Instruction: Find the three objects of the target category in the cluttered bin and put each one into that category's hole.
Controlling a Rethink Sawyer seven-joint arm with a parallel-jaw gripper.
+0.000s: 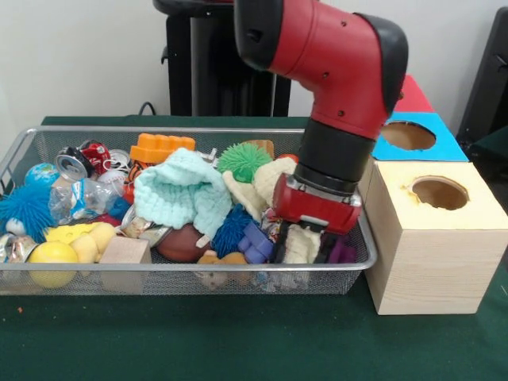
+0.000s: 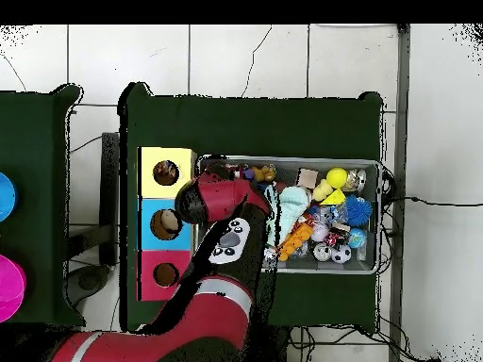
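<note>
A red and black robot arm reaches down into the right end of a long, shallow silver wire-mesh bin [image 1: 32,147] on a dark green worktop [image 1: 238,341]. Its gripper [image 1: 305,246] is sunk among the clutter, the jaws astride a cream knitted cloth [image 1: 300,242]; whether they are pinching it cannot be told. Whether any white wads printed with coloured patches are in the heap cannot be made out. The bin is packed: a fluffy mint knitted cloth [image 1: 182,190] in the middle, a spiky green rubber ball [image 1: 242,159], spiky blue balls [image 1: 24,210], an orange plastic block [image 1: 161,147], purple bricks [image 1: 255,242], a smooth yellow ball [image 1: 52,258], a pale wooden cube [image 1: 125,252], a crushed can [image 1: 75,163] and a brown football [image 1: 184,242]. Just beside the bin's right end stands a large pale wooden box [image 1: 421,262], its yellow top cut with a round, rough-edged hole [image 1: 439,192]. Behind it sit a blue-topped box [image 1: 413,139] and a red-topped box [image 1: 413,95].
</note>
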